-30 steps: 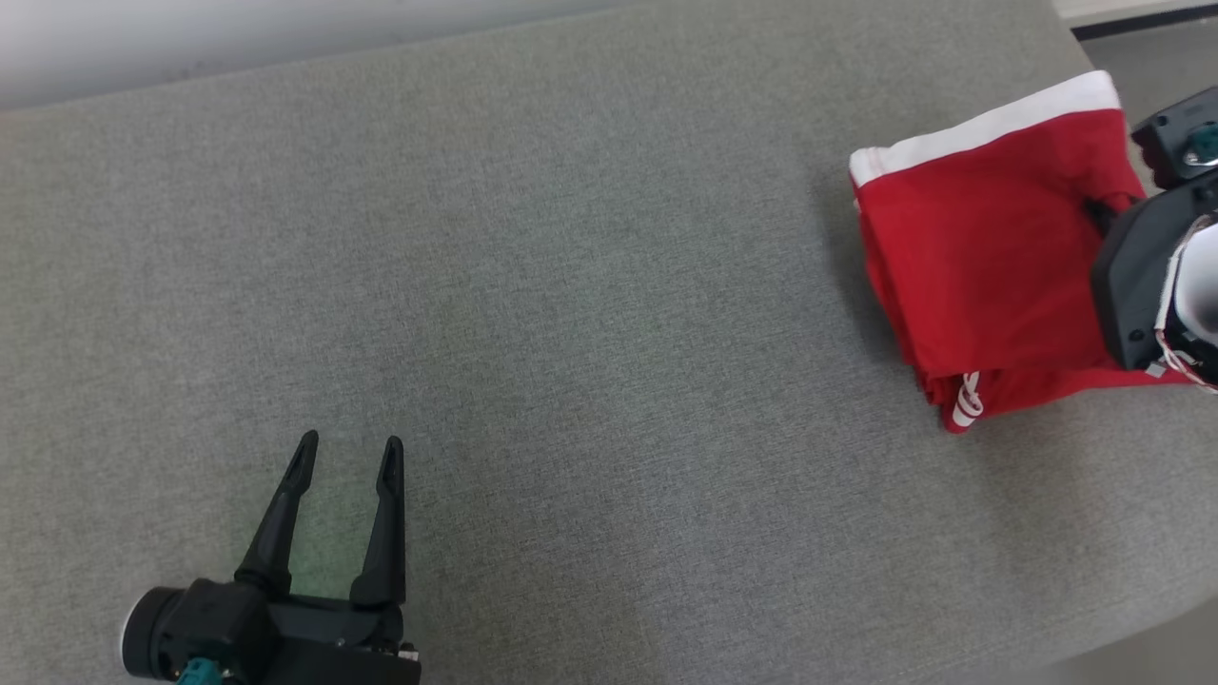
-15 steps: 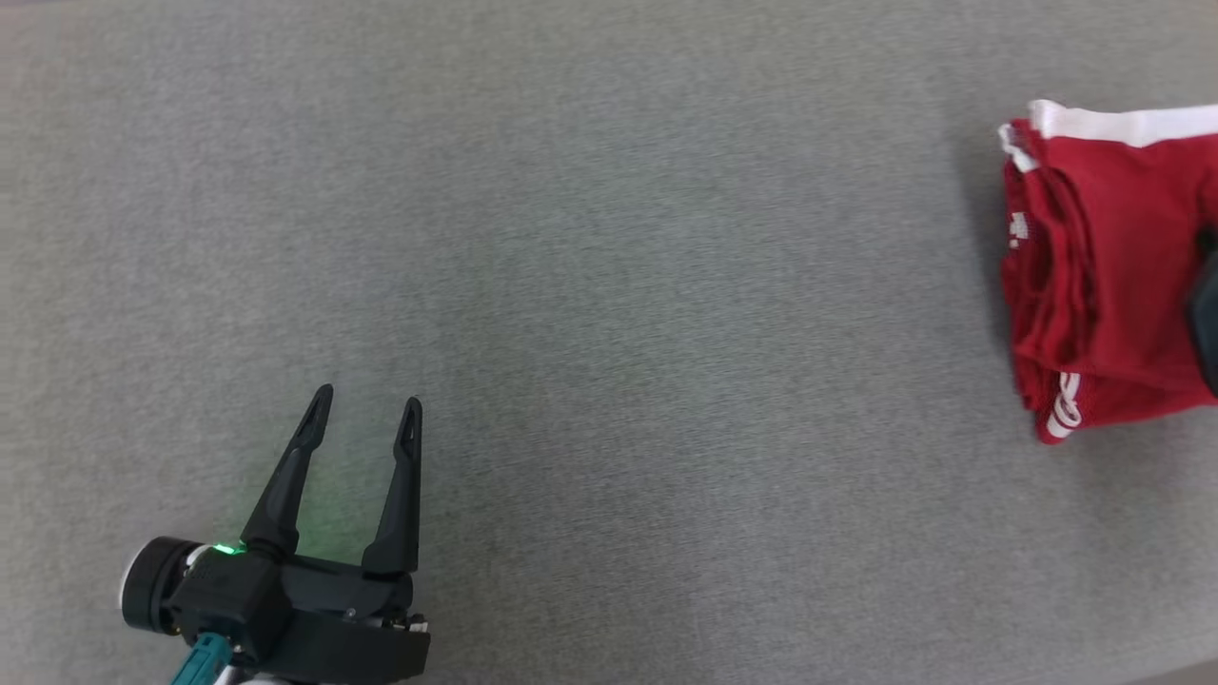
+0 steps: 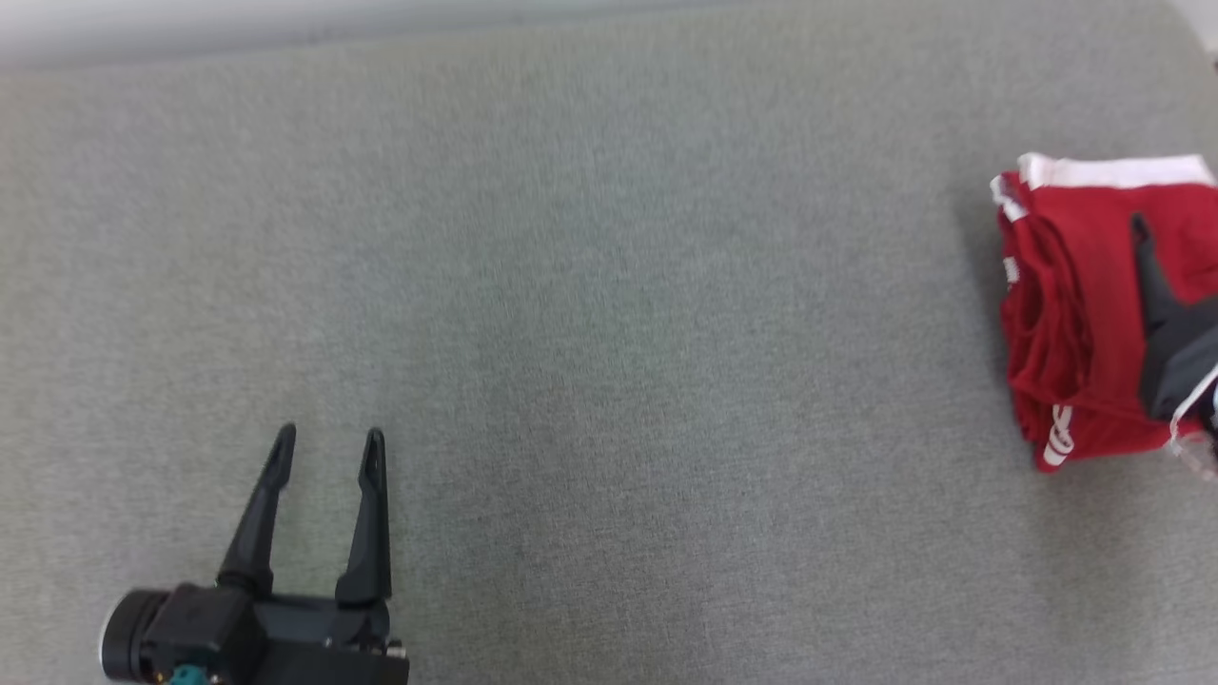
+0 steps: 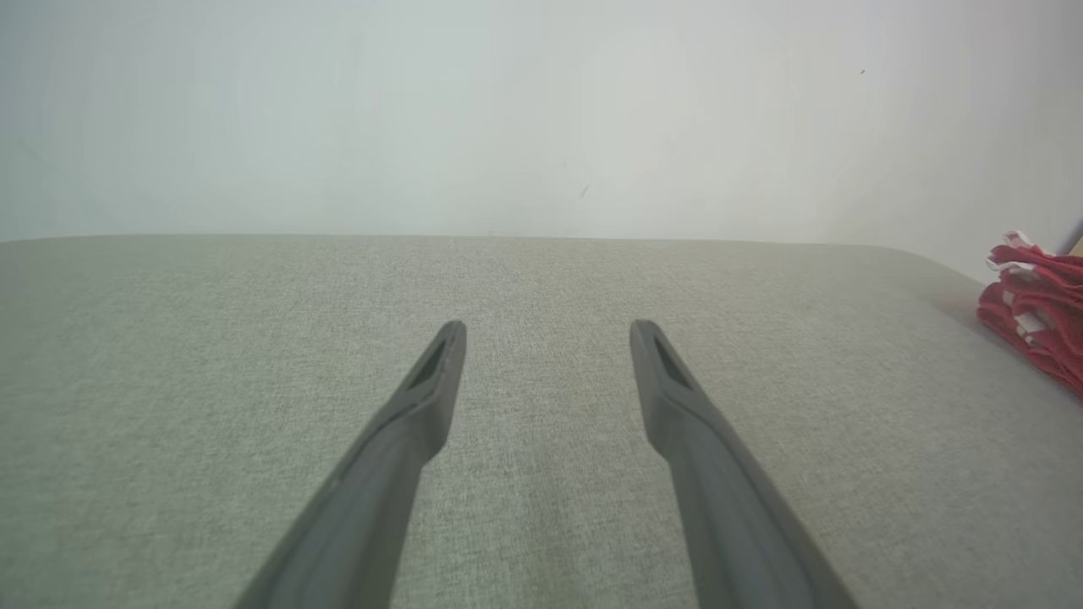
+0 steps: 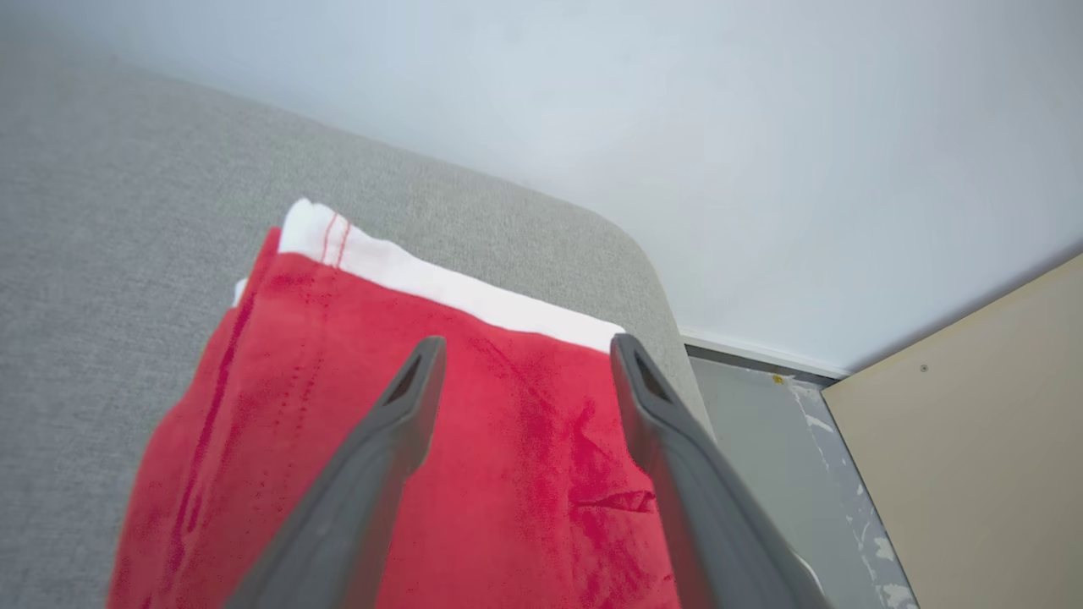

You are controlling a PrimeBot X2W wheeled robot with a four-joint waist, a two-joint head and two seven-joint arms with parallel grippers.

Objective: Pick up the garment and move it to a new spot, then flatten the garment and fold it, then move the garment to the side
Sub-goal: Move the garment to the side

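Our right gripper [image 5: 520, 351], spread and empty, hangs over the folded garment [image 5: 254, 423] (white hem [image 5: 440, 286] beyond its tips); our left gripper [image 3: 329, 436], also spread, lies well apart.

Grey fabric surface [image 3: 609, 285], pale wall [image 4: 541, 110] behind

Grey fabric surface [image 3: 609, 333], pale wall [image 5: 677, 127], beige panel [image 5: 973, 440]

Grey fabric table [image 3: 609, 333], folded red garment [image 3: 1066, 314]
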